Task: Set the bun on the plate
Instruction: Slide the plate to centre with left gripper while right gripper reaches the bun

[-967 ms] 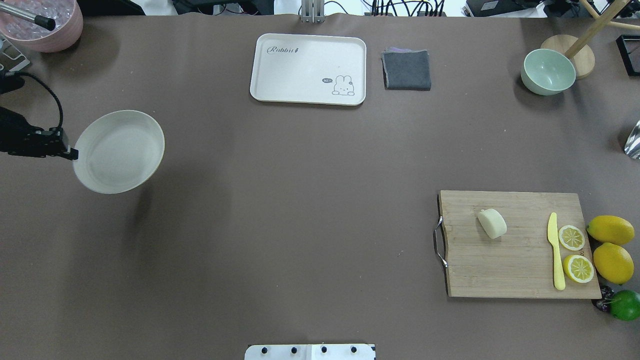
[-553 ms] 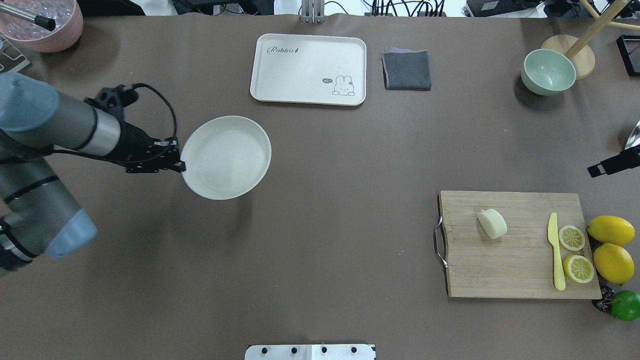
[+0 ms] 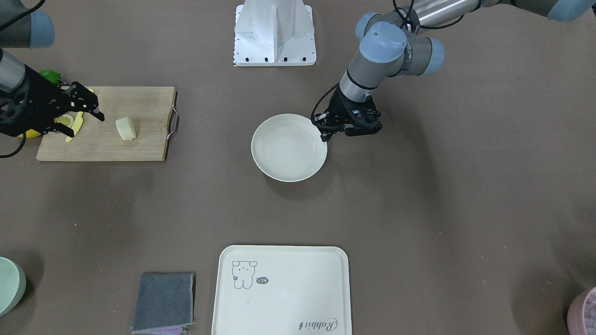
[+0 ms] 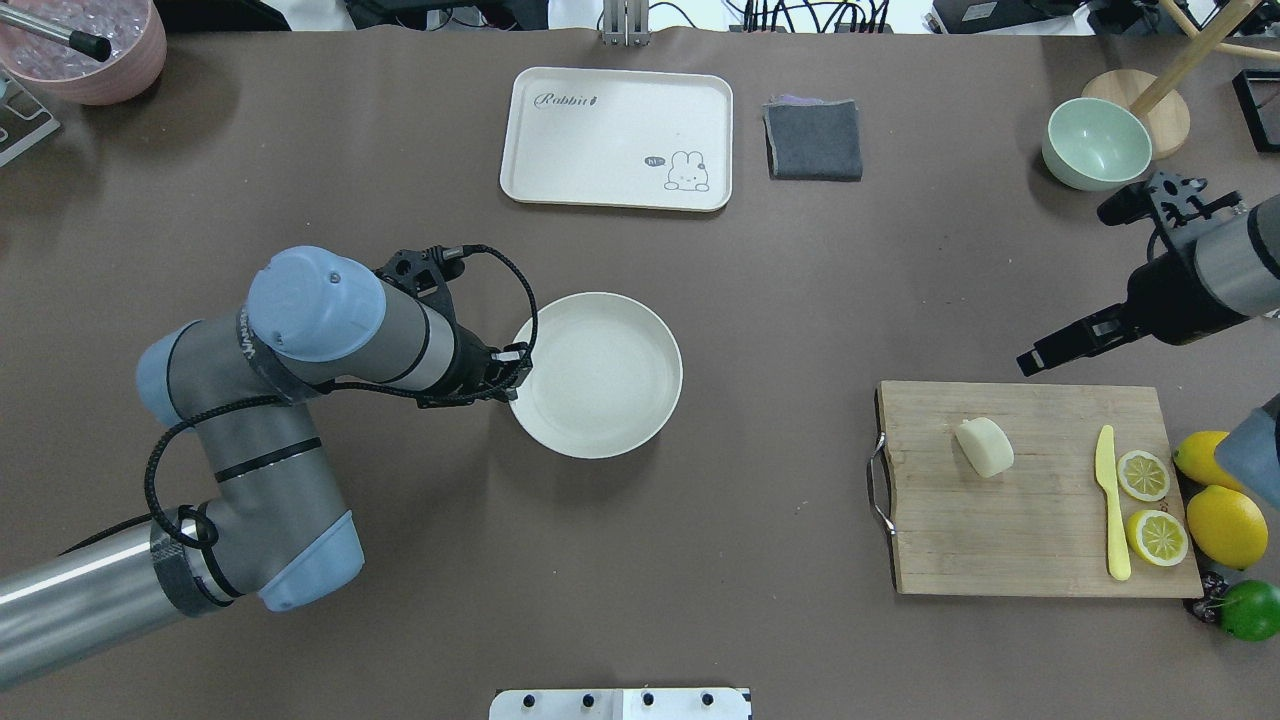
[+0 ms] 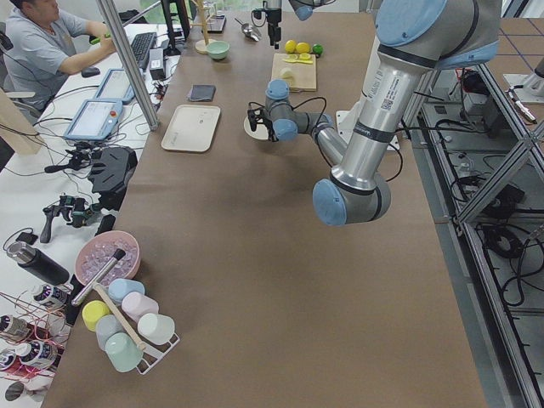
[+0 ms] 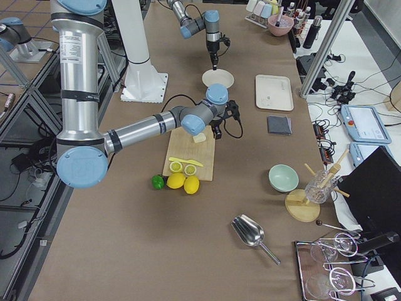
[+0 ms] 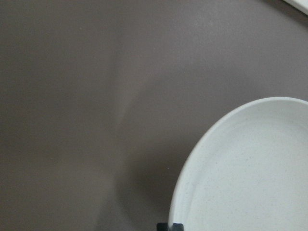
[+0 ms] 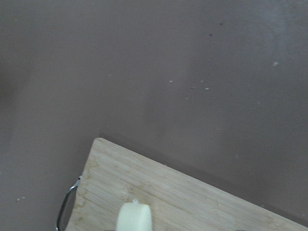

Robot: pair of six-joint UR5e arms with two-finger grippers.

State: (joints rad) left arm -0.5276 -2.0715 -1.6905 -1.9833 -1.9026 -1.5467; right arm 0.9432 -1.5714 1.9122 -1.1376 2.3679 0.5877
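The bun [image 4: 985, 446] [image 3: 125, 128] is a pale cream lump lying on the wooden cutting board [image 4: 1030, 540] at the right; its top shows at the lower edge of the right wrist view [image 8: 134, 217]. The round off-white plate [image 4: 596, 375] [image 3: 288, 148] [image 7: 250, 173] sits mid-table, empty, and my left gripper [image 4: 515, 365] [image 3: 326, 132] is shut on its left rim. I cannot tell whether the plate rests on the table or hangs just above it. My right gripper [image 4: 1030, 362] [image 3: 95, 111] hovers open beyond the board's far edge, apart from the bun.
A yellow knife [image 4: 1110, 500], two lemon halves [image 4: 1143, 475], whole lemons [image 4: 1222, 458] and a lime [image 4: 1250, 610] crowd the board's right side. At the back stand a cream tray [image 4: 616, 138], a grey cloth [image 4: 813, 139], a mint bowl [image 4: 1095, 143] and a pink bowl [image 4: 90, 50].
My left arm has carried the plate from the table's left edge rightward to the middle. My right arm has come in from the right edge toward the board.
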